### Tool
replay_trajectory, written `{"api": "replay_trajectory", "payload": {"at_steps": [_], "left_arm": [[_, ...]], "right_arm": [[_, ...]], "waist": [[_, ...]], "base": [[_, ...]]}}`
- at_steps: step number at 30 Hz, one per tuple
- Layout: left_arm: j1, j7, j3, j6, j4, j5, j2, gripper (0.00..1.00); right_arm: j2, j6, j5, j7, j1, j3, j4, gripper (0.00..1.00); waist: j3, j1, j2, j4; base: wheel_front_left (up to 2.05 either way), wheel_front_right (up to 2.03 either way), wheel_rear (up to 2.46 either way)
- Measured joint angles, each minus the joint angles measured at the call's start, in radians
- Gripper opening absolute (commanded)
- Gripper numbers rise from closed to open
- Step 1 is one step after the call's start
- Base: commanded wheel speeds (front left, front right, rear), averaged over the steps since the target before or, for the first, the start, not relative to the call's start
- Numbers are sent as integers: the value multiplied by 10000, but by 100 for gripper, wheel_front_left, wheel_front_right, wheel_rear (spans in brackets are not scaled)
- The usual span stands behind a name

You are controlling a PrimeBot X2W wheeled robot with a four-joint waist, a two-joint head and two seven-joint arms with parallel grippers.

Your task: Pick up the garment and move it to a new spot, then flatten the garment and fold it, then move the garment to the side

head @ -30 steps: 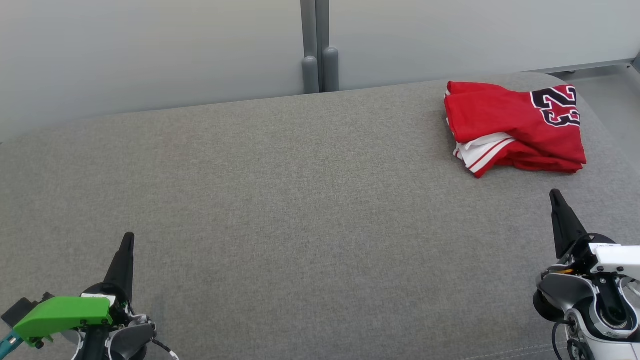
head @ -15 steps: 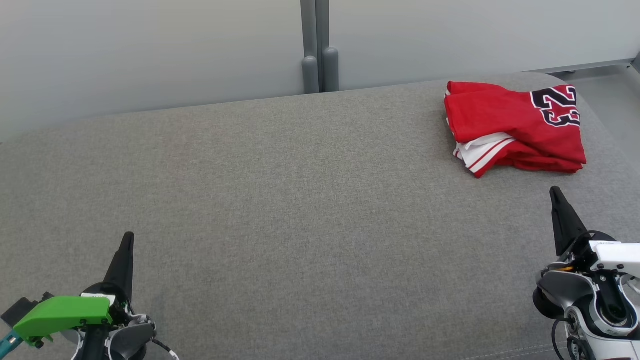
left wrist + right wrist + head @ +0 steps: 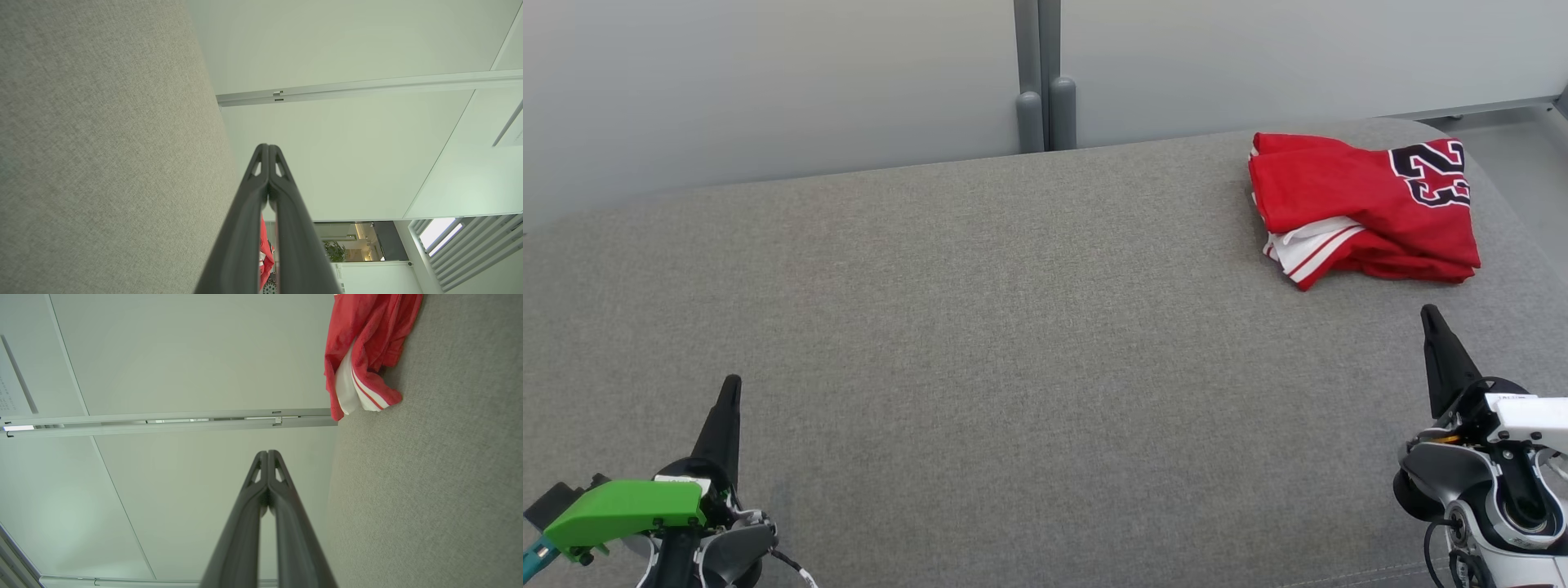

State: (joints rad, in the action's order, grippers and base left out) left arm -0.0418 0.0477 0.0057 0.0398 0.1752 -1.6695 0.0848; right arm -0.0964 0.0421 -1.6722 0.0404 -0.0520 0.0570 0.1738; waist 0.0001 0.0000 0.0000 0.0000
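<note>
Garment: a red jersey folded into a compact stack, at the far right of the grey fabric table, near the rounded corner. Its black-and-white number faces up on the right part. A white panel with red stripes sticks out at the near-left edge. Both hands are clear of it.

Left hand: near left, fingers pressed together into one point, holding nothing, over bare fabric and well apart from the garment. There is a green block on the wrist below it. The left wrist view agrees: left hand closed flush, table fabric on the left, pale wall behind.

Right hand: near right, fingers together too, holding nothing. Its tip is near the garment's near edge with a strip of bare fabric between. In the right wrist view the right hand has its tips meeting, and the garment is top right on the fabric, striped white edge toward the camera.

Behind the table are pale wall panels with a grey post at the seam.
</note>
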Motion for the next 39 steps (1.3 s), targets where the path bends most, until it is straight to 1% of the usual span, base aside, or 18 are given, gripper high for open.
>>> {"api": "replay_trajectory", "payload": {"at_steps": [39], "left_arm": [[-1,2,13,2,8,0,0,0]], "right_arm": [[2,0,0,2,0,8,4,0]], "waist": [[0,0,0,0]], "base": [[0,0,0]]}}
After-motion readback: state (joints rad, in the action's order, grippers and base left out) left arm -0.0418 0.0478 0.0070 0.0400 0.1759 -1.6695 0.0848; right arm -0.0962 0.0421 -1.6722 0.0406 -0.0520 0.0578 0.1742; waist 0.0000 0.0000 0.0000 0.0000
